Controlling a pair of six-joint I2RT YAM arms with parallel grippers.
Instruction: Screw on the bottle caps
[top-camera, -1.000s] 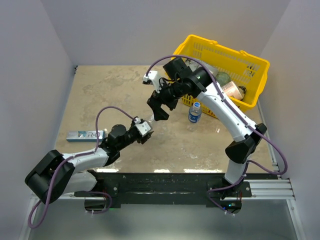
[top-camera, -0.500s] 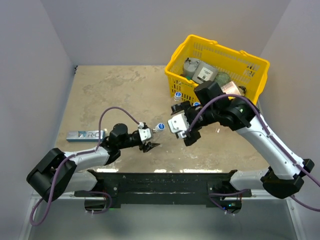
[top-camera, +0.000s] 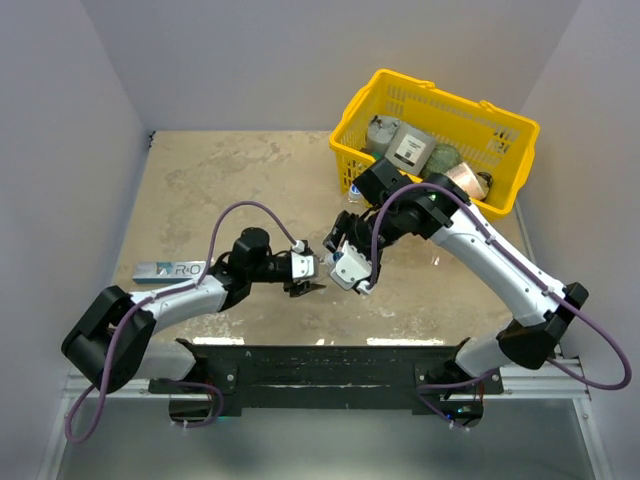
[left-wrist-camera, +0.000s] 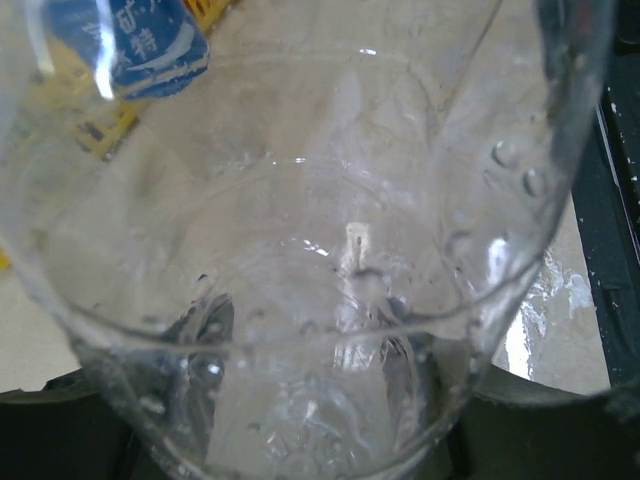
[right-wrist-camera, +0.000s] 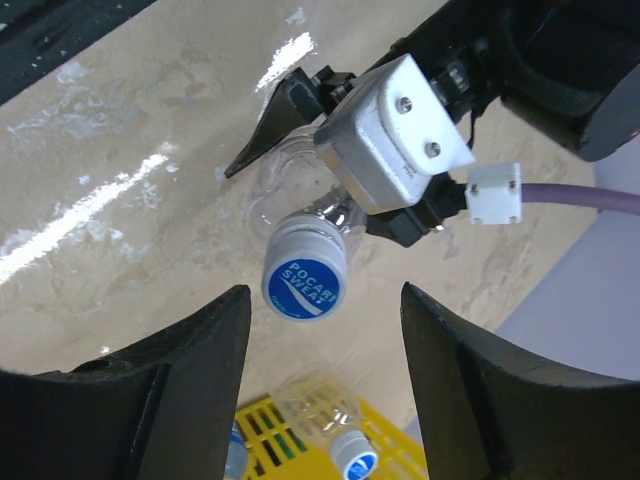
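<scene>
My left gripper (top-camera: 308, 284) is shut on a clear, unlabelled bottle (right-wrist-camera: 300, 195); in the left wrist view its see-through body (left-wrist-camera: 300, 300) fills the frame and leaves the jaws showing at the bottom corners. The bottle's blue-topped cap (right-wrist-camera: 305, 282) sits on the neck and faces my right wrist camera. My right gripper (right-wrist-camera: 325, 300) (top-camera: 336, 260) is open, with a black finger (right-wrist-camera: 180, 370) on each side of the cap and a gap to it on both sides. A second capped bottle (right-wrist-camera: 318, 405) stands by the basket. Through the held bottle I see a blue-labelled bottle (left-wrist-camera: 130, 45).
A yellow basket (top-camera: 500, 125) with grey cans and jars (top-camera: 408, 148) stands at the back right. A flat blue-and-white packet (top-camera: 172, 269) lies at the left by my left arm. The black mounting rail (top-camera: 320, 365) runs along the near edge.
My right arm shifted a little sideways by the held bottle, and its jaws narrowed around the cap. My left gripper shifted slightly right, still holding the bottle.
</scene>
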